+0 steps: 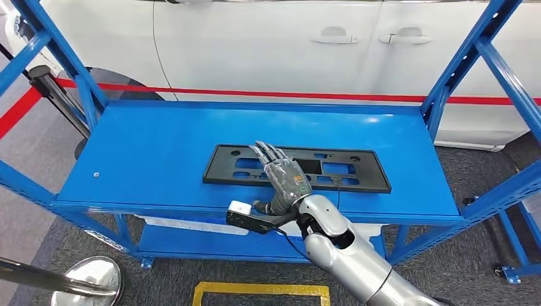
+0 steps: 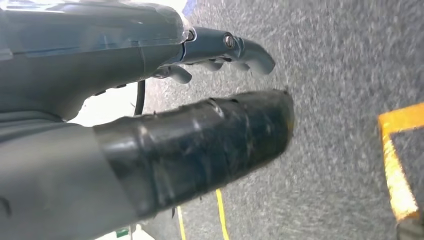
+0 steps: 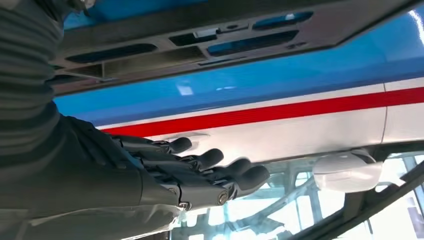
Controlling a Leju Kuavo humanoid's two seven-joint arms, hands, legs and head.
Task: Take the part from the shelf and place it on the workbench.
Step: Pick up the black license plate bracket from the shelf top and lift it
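The black part lies flat on the blue shelf, near its front edge. The right robot hand hovers over the part, fingers spread, holding nothing. The left robot hand hangs above grey floor, fingers apart.

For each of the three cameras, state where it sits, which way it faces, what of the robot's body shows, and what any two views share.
Head view: high on the body, facing forward and down at the blue shelf, the black part and a white car; the right hand reaches over the part.
Left wrist view: behind the left hand, facing grey floor with a yellow line.
Right wrist view: behind the right hand, facing across the shelf to the car.
Shared: head and right wrist views both show part, shelf and car.
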